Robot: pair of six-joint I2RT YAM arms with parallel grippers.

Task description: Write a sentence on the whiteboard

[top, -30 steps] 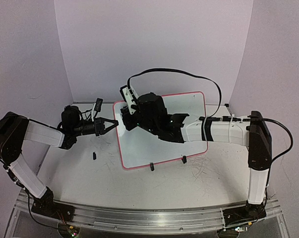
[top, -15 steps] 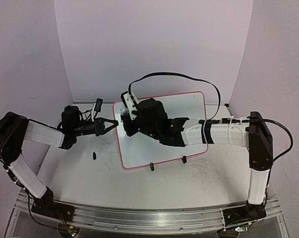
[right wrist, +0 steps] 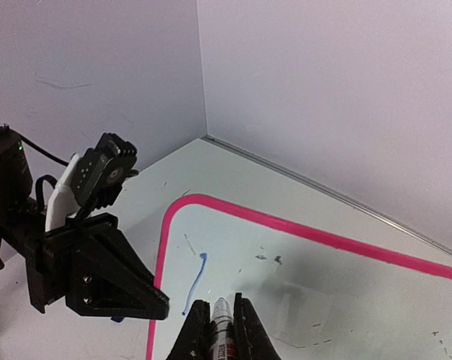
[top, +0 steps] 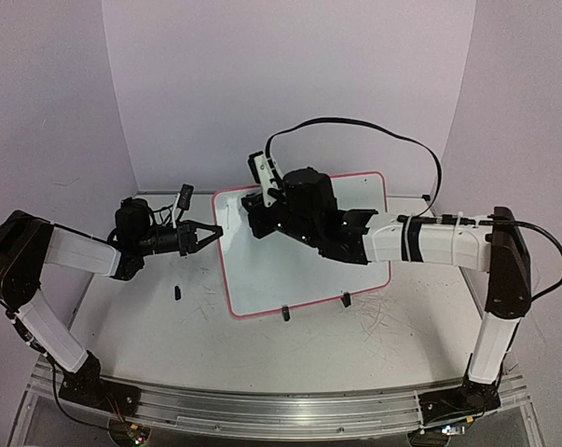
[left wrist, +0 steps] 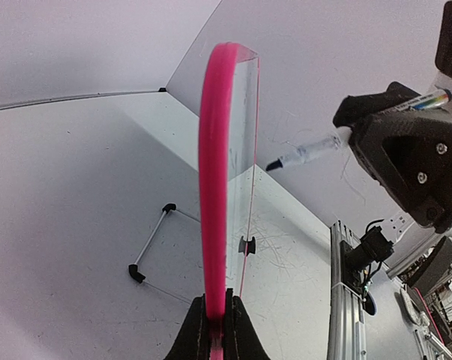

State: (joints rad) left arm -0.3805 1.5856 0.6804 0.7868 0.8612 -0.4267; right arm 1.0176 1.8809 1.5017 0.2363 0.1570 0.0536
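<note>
A white table carries the whiteboard near its middle. The left gripper is clamped tight on the board's pink left edge. The right gripper is closed around a marker, whose tip is near the board's upper left corner, beside a short blue stroke.

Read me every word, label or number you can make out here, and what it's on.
Glossy white board with a pink frame: one short blue stroke only, no word yet.
White-barrelled marker in the right claw: small print on the barrel, too blurred to read.
Nothing else carries text.
</note>
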